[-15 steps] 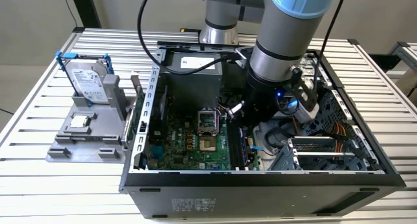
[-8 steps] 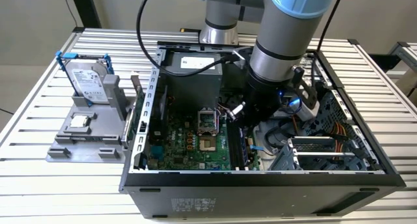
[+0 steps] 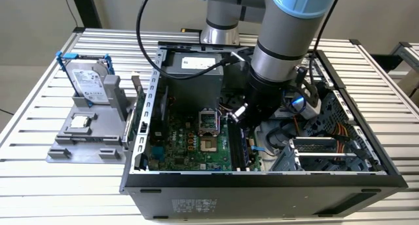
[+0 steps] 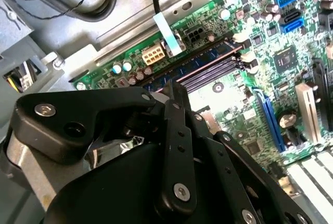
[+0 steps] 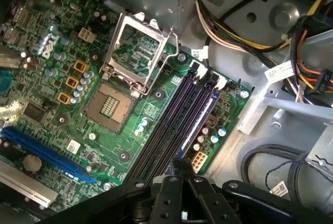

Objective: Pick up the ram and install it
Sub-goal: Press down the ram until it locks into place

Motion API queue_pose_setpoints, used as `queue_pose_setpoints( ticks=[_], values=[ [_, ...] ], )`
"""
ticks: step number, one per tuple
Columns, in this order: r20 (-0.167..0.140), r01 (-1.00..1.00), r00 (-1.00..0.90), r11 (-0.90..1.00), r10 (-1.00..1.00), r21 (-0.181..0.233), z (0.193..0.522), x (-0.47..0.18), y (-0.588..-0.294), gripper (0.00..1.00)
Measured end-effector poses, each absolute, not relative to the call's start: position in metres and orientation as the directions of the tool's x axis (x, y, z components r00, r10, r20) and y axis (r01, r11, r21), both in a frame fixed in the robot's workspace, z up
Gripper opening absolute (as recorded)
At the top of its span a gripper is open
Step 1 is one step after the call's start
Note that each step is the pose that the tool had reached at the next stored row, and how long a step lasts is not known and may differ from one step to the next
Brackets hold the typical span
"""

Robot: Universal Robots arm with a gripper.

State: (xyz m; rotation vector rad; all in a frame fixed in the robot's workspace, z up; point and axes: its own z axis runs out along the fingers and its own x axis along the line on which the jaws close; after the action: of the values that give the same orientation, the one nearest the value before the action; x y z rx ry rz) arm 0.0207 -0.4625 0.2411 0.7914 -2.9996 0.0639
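The ram is a dark blue stick standing on edge along the outermost of the long black slots on the green motherboard. Its far end sits by a white latch. In the second wrist view the ram shows its blue chips running away from the fingers. My gripper is right over the ram's middle, its black fingers drawn together on the stick's upper edge. In the exterior view the gripper reaches down into the open computer case above the slots.
An open CPU socket with its raised metal frame lies beside the slots. Bundled power cables and the drive cage crowd the other side. Outside the case, a grey fixture holds a hard drive in a blue frame and a square silver chip.
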Motion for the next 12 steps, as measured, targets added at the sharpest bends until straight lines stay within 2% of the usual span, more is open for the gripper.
queue_pose_setpoints(
  ticks=[12],
  values=[
    [0.047, -0.577, -0.816, 0.817, -0.575, -0.023, 0.2396, 0.0208, -0.4618, 0.0]
  ],
)
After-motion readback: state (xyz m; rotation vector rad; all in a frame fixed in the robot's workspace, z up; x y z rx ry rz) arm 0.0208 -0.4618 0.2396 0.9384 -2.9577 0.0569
